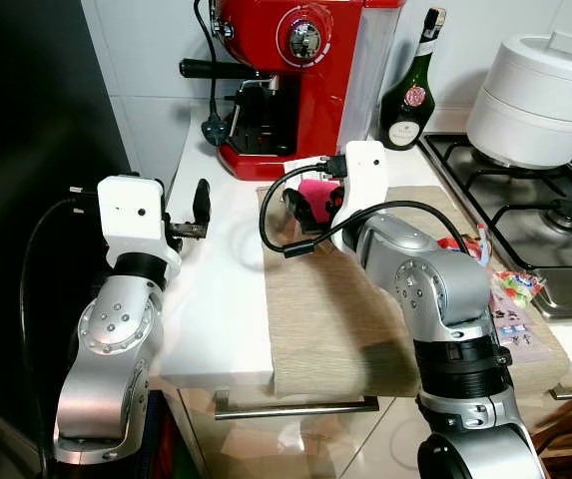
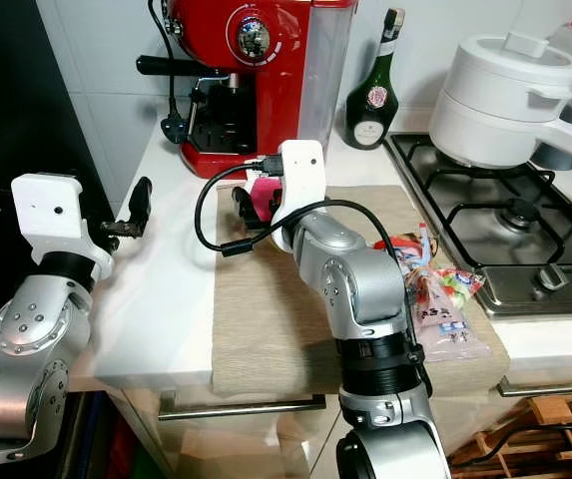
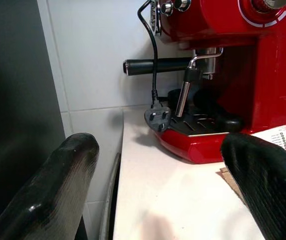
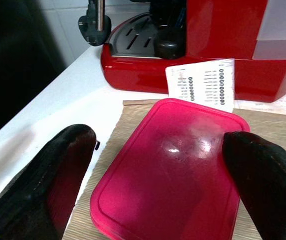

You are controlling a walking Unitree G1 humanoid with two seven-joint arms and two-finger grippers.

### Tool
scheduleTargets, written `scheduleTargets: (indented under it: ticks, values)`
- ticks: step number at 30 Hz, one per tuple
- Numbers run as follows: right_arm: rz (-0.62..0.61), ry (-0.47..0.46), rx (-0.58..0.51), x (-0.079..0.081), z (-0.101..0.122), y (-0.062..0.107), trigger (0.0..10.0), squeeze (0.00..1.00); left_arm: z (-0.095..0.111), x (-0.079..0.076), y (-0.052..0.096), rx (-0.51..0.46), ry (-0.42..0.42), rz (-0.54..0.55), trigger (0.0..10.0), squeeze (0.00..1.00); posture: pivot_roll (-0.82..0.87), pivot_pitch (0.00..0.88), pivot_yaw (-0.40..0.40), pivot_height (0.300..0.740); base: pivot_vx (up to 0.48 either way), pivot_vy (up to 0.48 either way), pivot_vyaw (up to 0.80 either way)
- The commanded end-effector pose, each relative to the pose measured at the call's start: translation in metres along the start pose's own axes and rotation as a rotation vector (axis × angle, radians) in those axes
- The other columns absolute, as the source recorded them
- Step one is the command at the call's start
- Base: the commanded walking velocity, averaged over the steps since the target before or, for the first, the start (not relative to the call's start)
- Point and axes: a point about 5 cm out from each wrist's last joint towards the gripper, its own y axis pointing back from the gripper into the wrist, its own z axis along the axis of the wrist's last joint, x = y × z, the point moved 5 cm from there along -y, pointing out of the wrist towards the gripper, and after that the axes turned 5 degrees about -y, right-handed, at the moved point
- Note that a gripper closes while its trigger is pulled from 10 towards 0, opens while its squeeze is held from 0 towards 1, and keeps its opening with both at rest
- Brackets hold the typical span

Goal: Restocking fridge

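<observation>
From the head camera I have the right gripper (image 1: pixel 300 205) reaching forward over the woven mat (image 1: pixel 335 299) on the white counter (image 1: pixel 216 299), right over a pink lidded container (image 1: pixel 315 192) that sits at the mat's far end, just in front of the red espresso machine (image 1: pixel 286 80). The left gripper (image 1: pixel 202 205) hovers over bare counter off to the left, near the dark fridge side (image 1: pixel 26 120), well apart from the container. A green bottle (image 1: pixel 410 95) stands behind, a white pot (image 1: pixel 540 100) is on the hob, and snack packets (image 1: pixel 510 299) lie by the mat's right edge.

In the left wrist view its fingers (image 3: pixel 58 190) are spread wide with nothing between them, facing the machine's drip tray and a dangling plug (image 3: pixel 157 117).

In the right wrist view the fingers (image 4: pixel 58 175) are also spread, and the pink lid (image 4: pixel 177 175) lies flat between and just below them, not yet touched. Its long axis runs away from the wrist toward the machine, so the fingers straddle the shorter width. A printed paper slip (image 4: pixel 202 82) leans behind it.

I judge the right arm is the one placed for the grab: lowering and closing across the width should do it.
</observation>
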Motion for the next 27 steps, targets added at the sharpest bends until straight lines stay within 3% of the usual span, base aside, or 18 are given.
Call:
scheduleTargets:
  ticks: [1, 3, 4, 6, 12, 17, 18, 24, 27]
  values:
    - [-0.008, 0.057, -0.117, -0.001, 0.025, 0.002, 10.0, 0.00, 0.001, -0.001, 0.001, 0.003, -0.003, -0.001, 10.0, 0.00, 0.00, 0.000, -0.024, 0.740, 0.000, 0.000, 0.00]
    - [-0.009, 0.073, -0.149, -0.001, 0.030, 0.003, 10.0, 0.00, 0.001, -0.002, 0.000, 0.002, -0.004, -0.002, 10.0, 0.00, 0.00, 0.000, -0.023, 0.740, 0.000, 0.000, 0.00]
    - [-0.010, 0.095, -0.244, -0.002, 0.044, 0.007, 10.0, 0.00, 0.001, -0.002, 0.000, -0.001, -0.007, -0.006, 10.0, 0.00, 0.00, 0.000, -0.021, 0.740, 0.000, 0.000, 0.00]
    - [-0.008, 0.113, -0.314, -0.002, 0.053, 0.012, 10.0, 0.00, 0.002, -0.003, -0.001, -0.003, -0.009, -0.010, 10.0, 0.00, -0.01, 0.000, -0.019, 0.740, 0.000, 0.000, 0.00]
    - [0.008, 0.123, -0.390, -0.003, 0.057, 0.025, 10.0, 0.00, 0.001, -0.005, -0.001, 0.000, -0.007, -0.025, 10.0, 0.00, -0.01, 0.000, -0.015, 0.740, 0.000, 0.000, 0.00]
    - [0.049, 0.045, -0.300, -0.006, 0.040, 0.033, 10.0, 0.00, -0.002, -0.005, -0.001, 0.013, -0.010, -0.031, 10.0, 0.00, -0.01, 0.000, -0.018, 0.740, 0.000, 0.000, 0.00]
    - [0.092, 0.030, -0.264, -0.005, 0.037, 0.047, 10.0, 0.00, -0.003, -0.003, 0.000, 0.017, -0.012, -0.028, 10.0, 0.00, -0.03, 0.000, -0.014, 0.740, 0.000, 0.000, 0.00]
    - [0.172, 0.009, -0.217, -0.002, 0.040, 0.063, 10.0, 0.00, -0.003, -0.005, -0.004, 0.013, -0.008, -0.034, 10.0, 0.00, -0.06, 0.000, 0.001, 0.740, 0.000, 0.000, 0.00]
    - [0.239, 0.026, -0.124, 0.000, 0.030, 0.069, 10.0, 0.00, -0.002, -0.008, -0.006, 0.007, -0.002, -0.047, 10.0, 0.00, -0.07, 0.000, 0.013, 0.740, 0.000, 0.000, 0.00]
